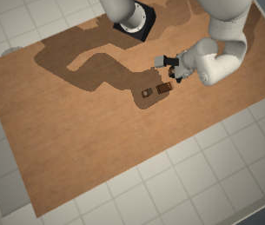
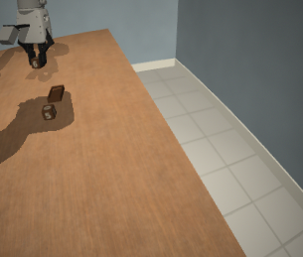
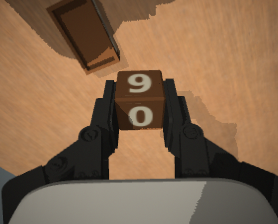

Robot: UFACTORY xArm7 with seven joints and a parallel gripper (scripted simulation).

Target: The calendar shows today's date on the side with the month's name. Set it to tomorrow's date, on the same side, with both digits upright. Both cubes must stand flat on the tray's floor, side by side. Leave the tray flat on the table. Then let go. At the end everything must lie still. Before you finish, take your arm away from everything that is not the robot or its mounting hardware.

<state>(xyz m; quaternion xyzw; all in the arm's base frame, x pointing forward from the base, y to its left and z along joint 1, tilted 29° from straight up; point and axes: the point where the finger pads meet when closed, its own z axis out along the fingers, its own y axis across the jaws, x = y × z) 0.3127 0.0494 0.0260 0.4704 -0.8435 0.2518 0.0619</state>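
My gripper (image 1: 172, 72) (image 2: 37, 61) (image 3: 140, 94) is shut on a dark brown cube (image 2: 36, 64) (image 3: 139, 106) and holds it above the table. In the wrist view the cube's upper face shows a pale 9 and the face below it a 0. The brown tray (image 1: 164, 88) (image 2: 56, 94) (image 3: 86, 33) lies on the table with nothing in it. A second brown cube (image 1: 146, 93) (image 2: 49, 112) stands on the table beside the tray. One side of it shows a 5; its top digit is too small to read. No month's name can be read.
The wooden table (image 1: 82, 135) (image 2: 128, 180) carries the arm's black base (image 1: 149, 29) at its back edge in the top view. The arm's shadow falls over the tray and the second cube. The second cube is outside the wrist view.
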